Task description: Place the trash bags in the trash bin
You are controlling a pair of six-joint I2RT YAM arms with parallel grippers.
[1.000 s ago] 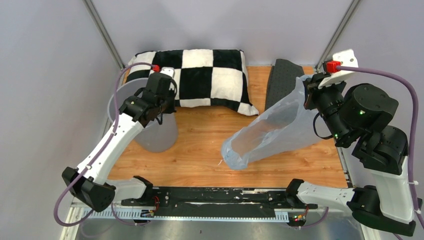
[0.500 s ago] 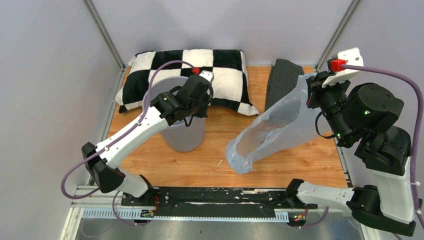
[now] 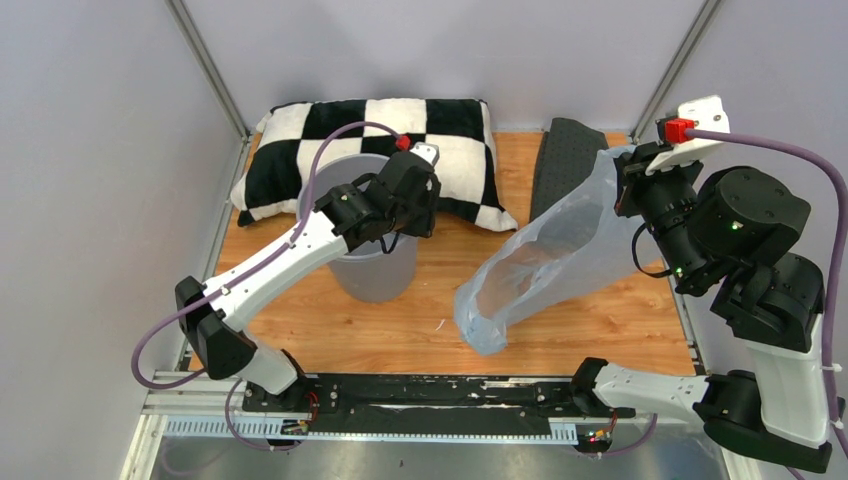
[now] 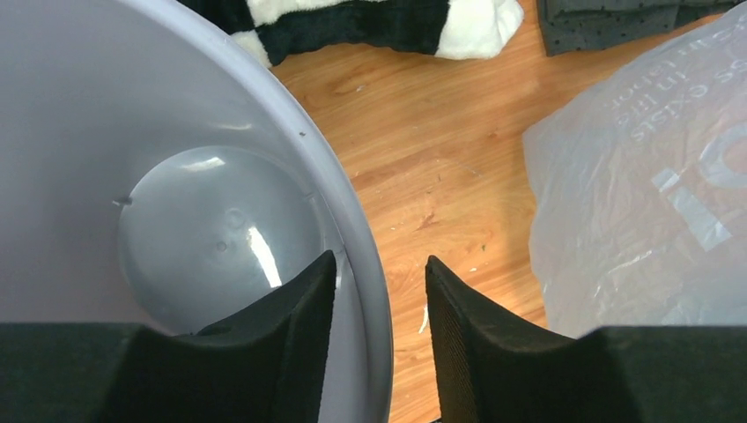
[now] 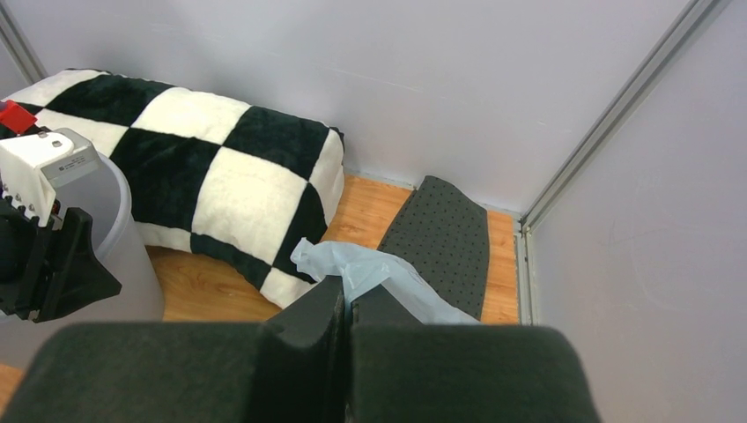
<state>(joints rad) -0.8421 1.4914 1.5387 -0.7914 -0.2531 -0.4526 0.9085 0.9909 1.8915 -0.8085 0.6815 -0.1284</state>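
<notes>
The grey trash bin stands upright on the wooden floor, left of centre, in front of the pillow. My left gripper is partly open around its right rim; in the left wrist view one finger is inside the bin and one outside. The bin looks empty. The pale blue-grey trash bag hangs slanted from my right gripper, its open lower end near the floor at centre right. My right gripper is shut on the bag's top corner. The bag's white lettering shows in the left wrist view.
A black-and-white checkered pillow lies along the back wall. A dark grey dotted mat lies at the back right, partly behind the bag. Metal frame posts rise at both back corners. A black rail runs along the near edge.
My left gripper has moved right with the bin, from the far left toward the centre. The bag hangs a little lower; my right gripper has barely moved.
</notes>
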